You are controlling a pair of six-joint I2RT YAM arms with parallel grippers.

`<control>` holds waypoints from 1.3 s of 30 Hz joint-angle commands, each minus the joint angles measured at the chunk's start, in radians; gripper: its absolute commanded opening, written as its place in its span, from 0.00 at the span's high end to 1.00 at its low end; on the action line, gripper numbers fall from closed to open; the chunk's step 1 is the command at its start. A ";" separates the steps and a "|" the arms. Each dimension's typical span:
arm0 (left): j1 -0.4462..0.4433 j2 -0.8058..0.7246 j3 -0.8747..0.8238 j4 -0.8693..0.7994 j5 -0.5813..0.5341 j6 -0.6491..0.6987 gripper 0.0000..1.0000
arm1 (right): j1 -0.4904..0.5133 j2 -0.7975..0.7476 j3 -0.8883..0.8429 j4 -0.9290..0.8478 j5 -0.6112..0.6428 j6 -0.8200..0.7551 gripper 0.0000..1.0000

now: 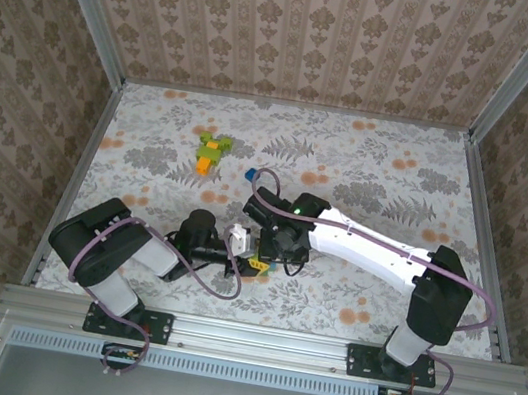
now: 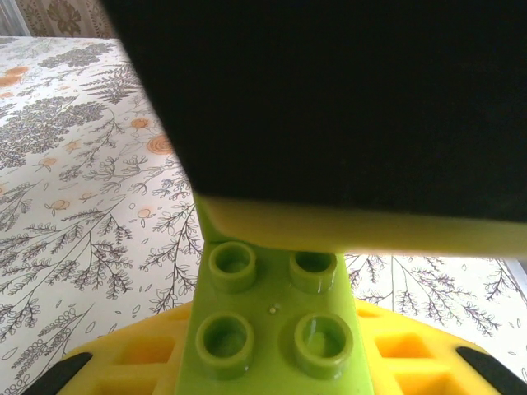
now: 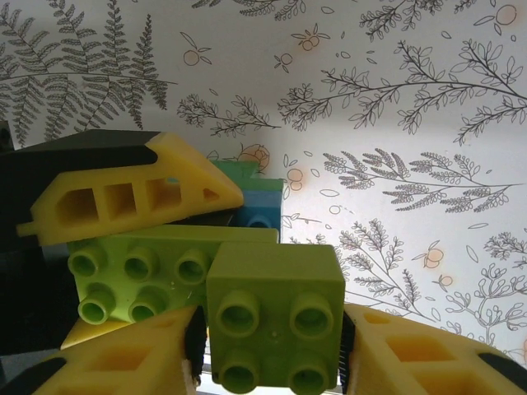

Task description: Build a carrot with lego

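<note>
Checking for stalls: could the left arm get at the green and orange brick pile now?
Probably not yet: the left hand is shut on a light green brick, so it must let go first. The table toward the brick pile looks free.

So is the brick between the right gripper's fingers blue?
No, the square brick sitting between the fingers of the right gripper is light green, with four round studs facing the camera.

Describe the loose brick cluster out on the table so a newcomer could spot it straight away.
On the floral table, look at the far half, left of centre. The brick cluster lies there, light green with orange and dark green pieces. Its one near neighbour, just to its right, is a single small blue brick; the cluster is bigger and multicoloured.
</note>
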 commanded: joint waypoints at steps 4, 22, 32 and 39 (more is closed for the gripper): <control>-0.005 0.035 -0.002 -0.116 -0.056 0.022 0.69 | -0.012 -0.035 -0.002 0.009 -0.038 -0.001 0.46; -0.006 0.039 0.005 -0.125 -0.059 0.025 0.69 | -0.052 -0.133 -0.042 0.019 -0.012 0.000 0.42; -0.007 0.038 0.005 -0.127 -0.061 0.026 0.69 | -0.079 -0.157 -0.087 0.021 0.000 -0.001 0.44; -0.007 0.039 0.005 -0.128 -0.062 0.026 0.70 | -0.082 -0.145 -0.090 0.024 -0.001 -0.007 0.45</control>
